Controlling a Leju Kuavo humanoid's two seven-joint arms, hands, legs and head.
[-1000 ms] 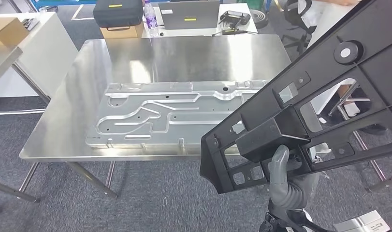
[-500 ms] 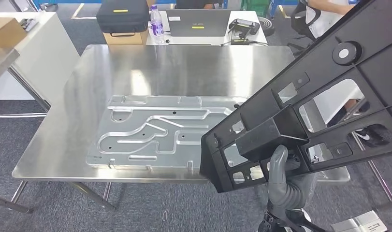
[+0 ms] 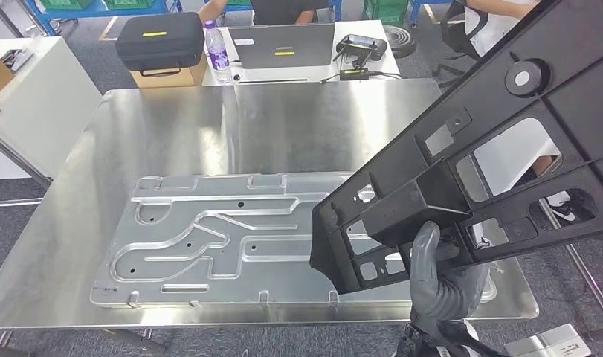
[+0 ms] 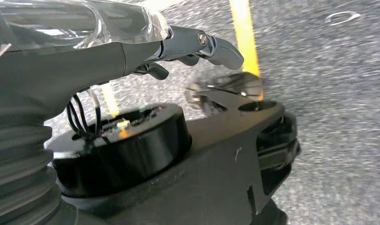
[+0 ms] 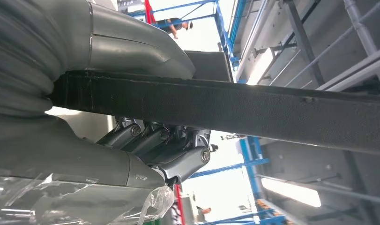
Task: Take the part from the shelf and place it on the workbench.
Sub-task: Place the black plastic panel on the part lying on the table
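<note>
A large black plastic part [image 3: 491,119] with several cut-outs slants up to the right in the head view, its lower end over the front right of the steel workbench [image 3: 298,126]. My right hand [image 3: 436,279] grips it from below, thumb up against a boxy block on the part. In the right wrist view the hand [image 5: 145,140] wraps around the part's long black edge [image 5: 249,110]. A machined aluminium plate [image 3: 209,238] lies on the workbench. My left hand [image 4: 131,47] hangs over grey carpet with fingers [image 4: 216,47] stretched out, holding nothing.
Behind the workbench a white table carries a black case [image 3: 160,41], a bottle [image 3: 216,43] and a laptop [image 3: 287,44]. A person [image 3: 283,9] sits beyond it. A white cabinet [image 3: 30,104] stands at the left, with chair legs at the right.
The camera has moved toward the workbench, which now sits lower and larger in the picture. The part and my right hand keep the same place in view.
</note>
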